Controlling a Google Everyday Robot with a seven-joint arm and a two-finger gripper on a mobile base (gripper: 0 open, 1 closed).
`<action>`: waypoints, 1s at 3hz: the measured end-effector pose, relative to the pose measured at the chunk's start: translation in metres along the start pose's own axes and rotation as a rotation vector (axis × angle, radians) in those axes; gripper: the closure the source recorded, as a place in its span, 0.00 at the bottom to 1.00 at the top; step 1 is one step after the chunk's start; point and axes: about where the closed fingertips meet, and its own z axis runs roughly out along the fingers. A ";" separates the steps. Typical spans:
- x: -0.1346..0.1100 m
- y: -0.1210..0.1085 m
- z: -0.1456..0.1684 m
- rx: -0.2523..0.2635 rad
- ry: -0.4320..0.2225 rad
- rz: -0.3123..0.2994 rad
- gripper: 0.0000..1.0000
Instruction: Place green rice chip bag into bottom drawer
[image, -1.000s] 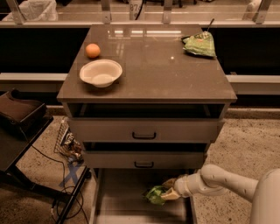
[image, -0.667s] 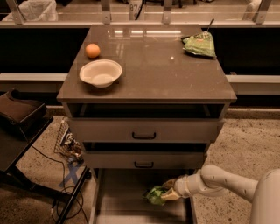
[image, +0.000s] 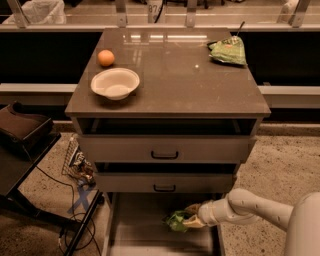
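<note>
The green rice chip bag (image: 175, 220) is a small crumpled bright green bag over the right part of the open bottom drawer (image: 142, 235), a pale grey shallow tray pulled out below the cabinet. My gripper (image: 189, 218) reaches in from the right on a white arm and is opening at the bag's right side. The bag is close to the drawer floor; whether it touches the floor cannot be told.
Two upper drawers with black handles (image: 164, 155) stand slightly open. On the cabinet top sit a white bowl (image: 115, 83), an orange (image: 105, 58) and a paler flat green bag (image: 228, 51). A dark stand (image: 25, 135) and cables lie at the left on the floor.
</note>
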 end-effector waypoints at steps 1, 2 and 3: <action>-0.001 0.001 0.002 -0.004 -0.002 0.000 0.17; -0.001 0.003 0.004 -0.008 -0.003 0.000 0.00; -0.001 0.003 0.004 -0.008 -0.003 0.000 0.00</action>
